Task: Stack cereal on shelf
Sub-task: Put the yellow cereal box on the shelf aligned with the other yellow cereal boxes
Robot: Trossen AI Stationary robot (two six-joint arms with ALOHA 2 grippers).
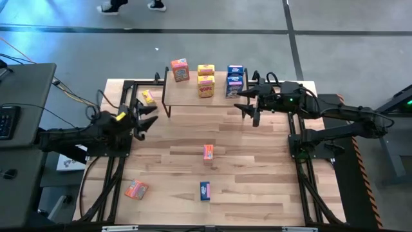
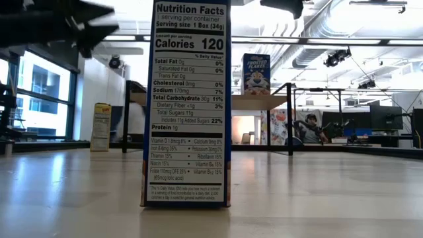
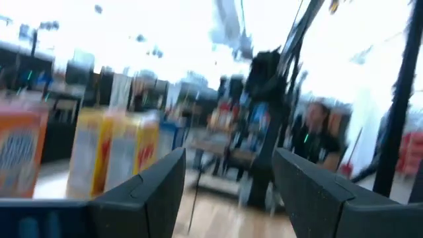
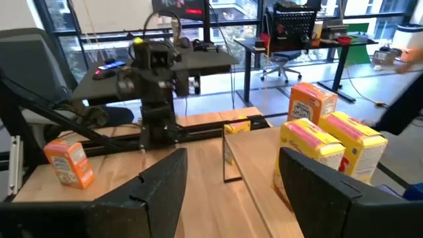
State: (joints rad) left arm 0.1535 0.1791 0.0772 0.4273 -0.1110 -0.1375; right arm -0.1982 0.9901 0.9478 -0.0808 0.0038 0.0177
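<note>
The shelf [image 1: 193,98] stands at the table's far edge. On it stand an orange-red box [image 1: 179,69], two yellow boxes [image 1: 206,79] and two blue boxes [image 1: 234,80]. A yellow box [image 1: 149,97] lies on the table left of the shelf. An orange-red box [image 1: 208,151] stands mid-table. Another orange-red box [image 1: 136,189] and a blue box [image 1: 205,190] are near the front edge. My left gripper [image 1: 147,116] is open and empty, left of the shelf. My right gripper [image 1: 248,104] is open and empty, at the shelf's right front corner.
In the low view the blue box [image 2: 187,99] stands upright close to the camera, and the shelf [image 2: 264,102] behind it carries a blue box [image 2: 256,73]. Black frame rails [image 1: 116,161] run along both table sides. The wooden tabletop [image 1: 257,167] lies bare between the loose boxes.
</note>
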